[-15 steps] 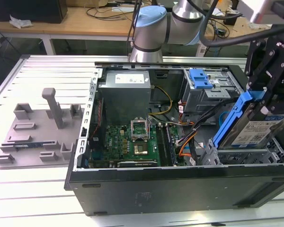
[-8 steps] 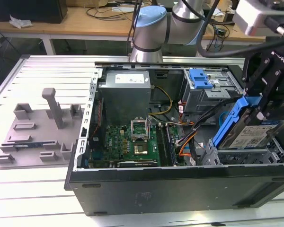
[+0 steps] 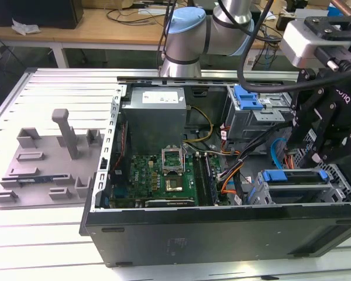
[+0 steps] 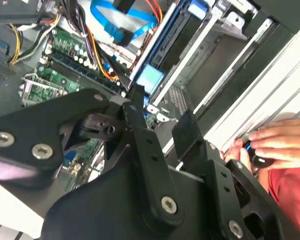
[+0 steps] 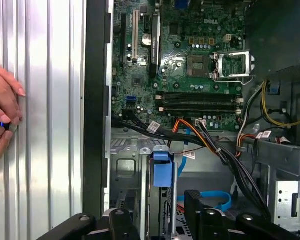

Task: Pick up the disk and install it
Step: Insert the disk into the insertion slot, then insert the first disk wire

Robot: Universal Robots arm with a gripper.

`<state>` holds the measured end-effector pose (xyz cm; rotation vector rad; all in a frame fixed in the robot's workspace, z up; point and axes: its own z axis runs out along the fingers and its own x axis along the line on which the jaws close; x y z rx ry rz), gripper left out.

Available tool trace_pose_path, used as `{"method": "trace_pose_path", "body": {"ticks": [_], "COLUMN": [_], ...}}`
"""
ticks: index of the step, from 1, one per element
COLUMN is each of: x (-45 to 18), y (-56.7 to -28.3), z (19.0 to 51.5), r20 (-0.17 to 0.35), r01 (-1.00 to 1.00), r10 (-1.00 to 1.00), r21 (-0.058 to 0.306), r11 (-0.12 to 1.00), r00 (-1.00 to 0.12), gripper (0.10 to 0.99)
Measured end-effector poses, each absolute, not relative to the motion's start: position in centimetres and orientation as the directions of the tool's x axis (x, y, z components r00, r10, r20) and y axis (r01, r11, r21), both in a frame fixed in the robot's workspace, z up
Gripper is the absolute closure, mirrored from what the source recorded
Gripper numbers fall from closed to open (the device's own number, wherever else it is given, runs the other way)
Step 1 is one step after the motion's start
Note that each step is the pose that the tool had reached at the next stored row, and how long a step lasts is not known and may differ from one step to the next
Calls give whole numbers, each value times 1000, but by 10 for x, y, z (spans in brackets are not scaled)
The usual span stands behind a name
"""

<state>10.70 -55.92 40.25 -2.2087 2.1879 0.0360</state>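
The disk sits on edge in the drive cage at the exterior view's right end of the open computer case, its blue carrier bracket facing up. The blue bracket end of the disk also appears in the first wrist view, and the same disk in the second wrist view. My black gripper hangs just above the cage. Its fingers stand apart, so the gripper is open with nothing held, and the disk lies beyond the gap.
Cables cross the case beside the cage. The green motherboard and grey power supply fill the case's other half. A second blue-latched cage sits at the back. A grey fixture plate lies on the ridged table. A person's hand rests on that table.
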Motion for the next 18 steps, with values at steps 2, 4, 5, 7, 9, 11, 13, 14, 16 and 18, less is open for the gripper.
{"method": "trace_pose_path", "body": {"ticks": [2, 4, 5, 7, 9, 11, 13, 14, 16, 18], "x": [107, 107, 107, 107, 107, 107, 107, 107, 107, 107], "y": [-559, -559, -559, -559, -559, -559, -559, -559, -559, -557], "z": [403, 402, 403, 403, 403, 402, 403, 402, 402, 402], "r20": [-39, -39, -39, -39, -39, -39, -39, -39, -39, -37], "r01": [-1000, -1000, -1000, -1000, -1000, -1000, -1000, -1000, -1000, -1000], "r10": [-999, -999, -999, -999, -999, -999, -999, -999, -999, -999], "r21": [-7, -7, -7, -7, -7, -7, -7, -7, -7, -7], "r11": [-9, -9, -9, -9, -9, -9, -9, -9, -9, -9], "r00": [10, 10, 10, 10, 10, 10, 10, 10, 10, 9], "gripper": [584, 584, 584, 584, 584, 584, 584, 584, 584, 584]}}
